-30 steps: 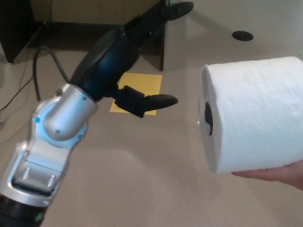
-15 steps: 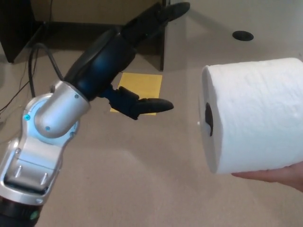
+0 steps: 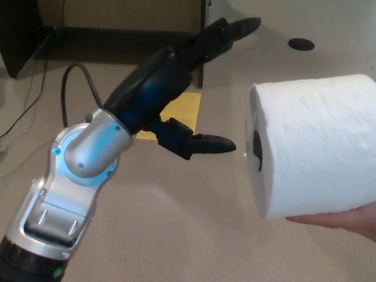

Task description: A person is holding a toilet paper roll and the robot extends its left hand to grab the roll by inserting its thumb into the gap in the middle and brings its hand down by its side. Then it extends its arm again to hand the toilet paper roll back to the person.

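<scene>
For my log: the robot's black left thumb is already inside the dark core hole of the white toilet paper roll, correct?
Not correct. In the head view the black left thumb points at the dark core hole of the white toilet paper roll but stops short, with a gap between them.

- A person's hand [image 3: 343, 218] holds a toilet paper roll [image 3: 314, 144] from below.
- The robot's left hand [image 3: 185, 88], fingers spread, points its thumb [image 3: 214, 143] near the roll's core hole [image 3: 257, 150], not touching.

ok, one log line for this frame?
phase: reach | left hand: open, thumb just short of core hole | white toilet paper roll: on person's hand | right hand: unseen
</scene>
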`<state>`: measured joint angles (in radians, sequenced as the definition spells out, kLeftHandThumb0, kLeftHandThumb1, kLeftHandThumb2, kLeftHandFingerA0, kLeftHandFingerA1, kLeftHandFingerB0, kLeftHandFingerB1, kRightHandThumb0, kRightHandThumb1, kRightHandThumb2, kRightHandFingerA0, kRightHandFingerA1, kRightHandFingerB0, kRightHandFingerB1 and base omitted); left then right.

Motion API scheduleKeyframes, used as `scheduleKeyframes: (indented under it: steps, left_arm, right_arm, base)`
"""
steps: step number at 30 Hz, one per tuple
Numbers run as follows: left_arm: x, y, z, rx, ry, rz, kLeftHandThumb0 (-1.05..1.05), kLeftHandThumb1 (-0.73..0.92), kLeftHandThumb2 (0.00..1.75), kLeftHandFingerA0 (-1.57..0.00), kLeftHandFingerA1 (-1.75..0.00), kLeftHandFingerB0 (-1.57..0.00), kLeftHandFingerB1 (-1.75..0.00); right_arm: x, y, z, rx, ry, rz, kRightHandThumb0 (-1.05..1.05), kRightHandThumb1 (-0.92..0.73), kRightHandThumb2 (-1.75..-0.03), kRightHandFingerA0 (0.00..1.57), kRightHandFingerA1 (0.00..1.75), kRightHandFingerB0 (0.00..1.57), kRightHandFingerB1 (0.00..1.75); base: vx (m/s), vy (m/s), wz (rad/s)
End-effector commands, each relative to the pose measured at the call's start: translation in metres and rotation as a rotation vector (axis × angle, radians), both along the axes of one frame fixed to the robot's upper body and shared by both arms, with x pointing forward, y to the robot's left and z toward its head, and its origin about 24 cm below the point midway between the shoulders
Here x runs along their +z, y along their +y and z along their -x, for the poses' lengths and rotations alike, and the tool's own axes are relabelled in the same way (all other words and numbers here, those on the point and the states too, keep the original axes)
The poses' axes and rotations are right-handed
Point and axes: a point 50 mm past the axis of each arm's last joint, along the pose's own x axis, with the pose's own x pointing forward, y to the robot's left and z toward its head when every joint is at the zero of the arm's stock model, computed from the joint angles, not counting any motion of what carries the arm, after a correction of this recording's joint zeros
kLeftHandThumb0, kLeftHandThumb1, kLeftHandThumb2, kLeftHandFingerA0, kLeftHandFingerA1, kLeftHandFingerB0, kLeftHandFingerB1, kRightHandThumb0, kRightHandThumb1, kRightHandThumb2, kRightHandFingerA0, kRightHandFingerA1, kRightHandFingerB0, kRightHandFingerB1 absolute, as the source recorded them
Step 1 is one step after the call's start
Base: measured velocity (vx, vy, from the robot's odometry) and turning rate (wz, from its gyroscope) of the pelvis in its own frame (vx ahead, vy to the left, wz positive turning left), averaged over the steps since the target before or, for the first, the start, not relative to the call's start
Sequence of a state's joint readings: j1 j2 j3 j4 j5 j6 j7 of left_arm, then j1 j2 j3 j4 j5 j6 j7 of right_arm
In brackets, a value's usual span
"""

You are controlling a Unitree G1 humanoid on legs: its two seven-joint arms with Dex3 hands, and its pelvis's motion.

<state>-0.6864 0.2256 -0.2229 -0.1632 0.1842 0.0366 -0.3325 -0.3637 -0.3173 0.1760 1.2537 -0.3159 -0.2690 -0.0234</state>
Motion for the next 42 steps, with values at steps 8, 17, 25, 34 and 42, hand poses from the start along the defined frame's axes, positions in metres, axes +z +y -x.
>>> scheduleKeyframes:
  steps: [8, 17, 25, 34, 42]
  left_arm:
    - [0.004, -0.010, -0.001, -0.010, 0.004, -0.020, -0.54, 0.37, 0.52, -0.15, -0.31, -0.01, -0.24]
    - [0.011, -0.017, 0.001, -0.021, -0.040, -0.025, -0.61, 0.39, 0.52, -0.18, -0.33, -0.01, -0.25]
    - [0.013, -0.025, 0.002, -0.029, -0.029, -0.026, -0.58, 0.37, 0.54, -0.17, -0.35, 0.00, -0.22]
    - [0.015, -0.031, 0.002, -0.056, -0.048, -0.030, -0.58, 0.39, 0.53, -0.16, -0.34, 0.00, -0.22]
    - [0.010, -0.045, 0.003, -0.091, -0.017, 0.005, -0.49, 0.36, 0.52, -0.18, -0.31, -0.04, -0.24]
  right_arm:
    - [0.001, -0.003, 0.000, -0.015, 0.003, 0.001, -0.37, -0.66, -0.59, 0.66, 0.77, 0.42, 0.39]
    - [0.001, -0.003, 0.000, -0.005, 0.004, 0.009, -0.38, -0.66, -0.59, 0.67, 0.75, 0.43, 0.40]
    - [0.001, -0.003, -0.001, -0.013, 0.009, 0.007, -0.37, -0.66, -0.59, 0.68, 0.75, 0.43, 0.38]
    - [0.001, -0.003, -0.002, -0.019, 0.009, 0.001, -0.37, -0.66, -0.59, 0.68, 0.75, 0.42, 0.38]
    - [0.000, -0.002, 0.000, -0.006, 0.012, 0.008, -0.37, -0.67, -0.60, 0.66, 0.70, 0.43, 0.39]
  base:
    - [0.00, 0.000, 0.00]
    - [0.00, 0.000, 0.00]
    - [0.00, 0.000, 0.00]
    - [0.00, 0.000, 0.00]
    - [0.00, 0.000, 0.00]
